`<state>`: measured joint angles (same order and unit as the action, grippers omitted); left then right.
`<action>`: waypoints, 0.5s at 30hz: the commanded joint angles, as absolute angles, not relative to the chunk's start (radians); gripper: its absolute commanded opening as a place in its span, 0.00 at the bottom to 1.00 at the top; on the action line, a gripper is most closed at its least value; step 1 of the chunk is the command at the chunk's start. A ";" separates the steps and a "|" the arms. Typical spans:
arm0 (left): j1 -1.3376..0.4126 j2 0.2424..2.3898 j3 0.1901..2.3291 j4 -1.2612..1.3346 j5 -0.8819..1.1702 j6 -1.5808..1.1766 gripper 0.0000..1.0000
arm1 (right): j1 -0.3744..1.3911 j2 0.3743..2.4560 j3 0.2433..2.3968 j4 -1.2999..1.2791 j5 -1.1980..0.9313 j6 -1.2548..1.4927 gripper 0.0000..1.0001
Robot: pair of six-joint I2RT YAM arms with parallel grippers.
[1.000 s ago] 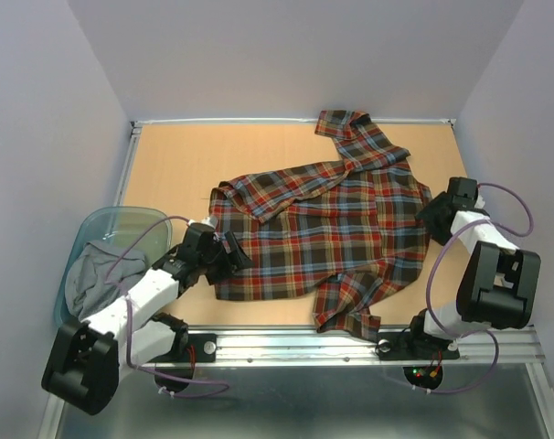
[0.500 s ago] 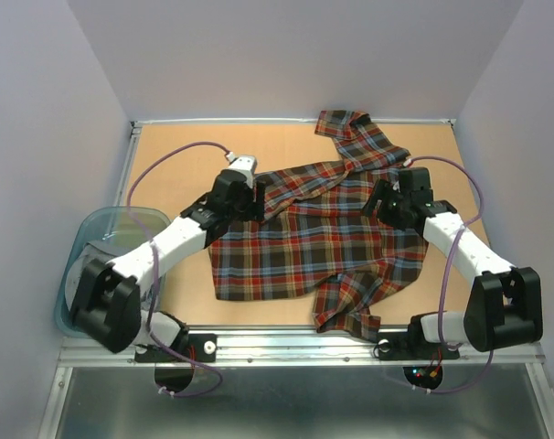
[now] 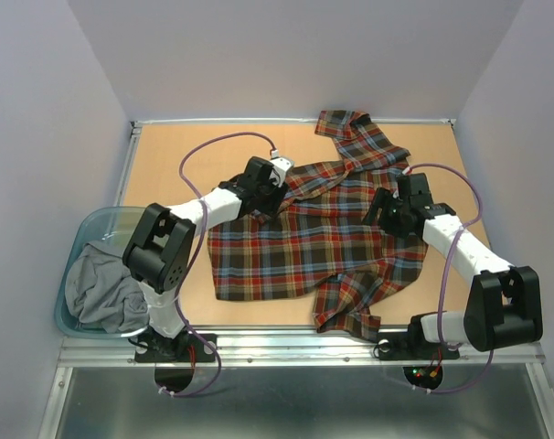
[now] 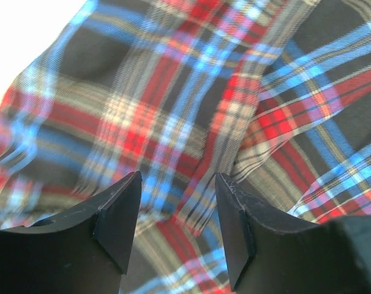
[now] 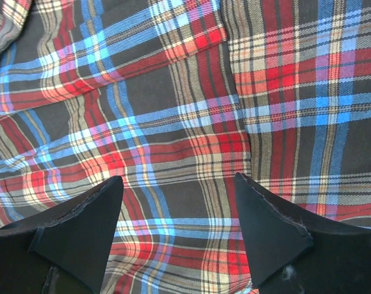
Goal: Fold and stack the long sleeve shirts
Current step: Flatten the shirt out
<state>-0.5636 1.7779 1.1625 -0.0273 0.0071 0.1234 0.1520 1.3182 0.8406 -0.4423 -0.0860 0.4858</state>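
A red, brown, navy and yellow plaid long sleeve shirt (image 3: 318, 238) lies spread on the wooden table (image 3: 176, 155), one sleeve reaching to the far edge. My left gripper (image 3: 275, 183) is open over the shirt's upper left part, near a folded edge (image 4: 234, 116). My right gripper (image 3: 387, 206) is open over the shirt's right side, with flat plaid cloth (image 5: 185, 141) below the jaws. Neither holds anything. A grey garment (image 3: 99, 279) lies in a bin at the left.
A clear bluish bin (image 3: 122, 224) holding the grey garment sits off the table's left edge. A metal rail (image 3: 304, 343) runs along the near edge. Bare wood shows at the far left and at the right of the shirt. White walls enclose the table.
My left arm has swung from the shirt's near left corner up to its upper left part. My right arm has moved in from the right edge onto the shirt. The shirt's upper left flap looks unchanged where it can be seen.
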 commanded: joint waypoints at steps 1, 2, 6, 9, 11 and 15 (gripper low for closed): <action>-0.568 1.827 1.226 -0.063 0.124 0.178 0.62 | 0.150 1.319 0.861 -0.472 -0.058 0.460 0.78; -0.568 1.833 1.236 -0.072 0.130 0.182 0.62 | 0.152 1.324 0.873 -0.479 -0.046 0.454 0.79; -0.569 1.848 1.241 -0.107 0.147 0.216 0.64 | 0.152 1.338 0.881 -0.494 -0.014 0.423 0.79; -0.569 1.855 1.232 -0.109 0.141 0.219 0.64 | 0.152 1.356 0.879 -0.495 -0.020 0.416 0.79; -0.569 1.861 1.229 -0.118 0.132 0.222 0.63 | 0.150 1.365 0.879 -0.495 -0.035 0.416 0.79; -0.571 1.861 1.227 -0.117 0.078 0.225 0.55 | 0.152 1.382 0.880 -0.494 -0.029 0.407 0.79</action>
<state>-0.5644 1.8717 1.1957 -0.1070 0.1154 0.2020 0.1520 1.3708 0.8413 -0.4908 -0.0414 0.4320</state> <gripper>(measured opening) 0.611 0.787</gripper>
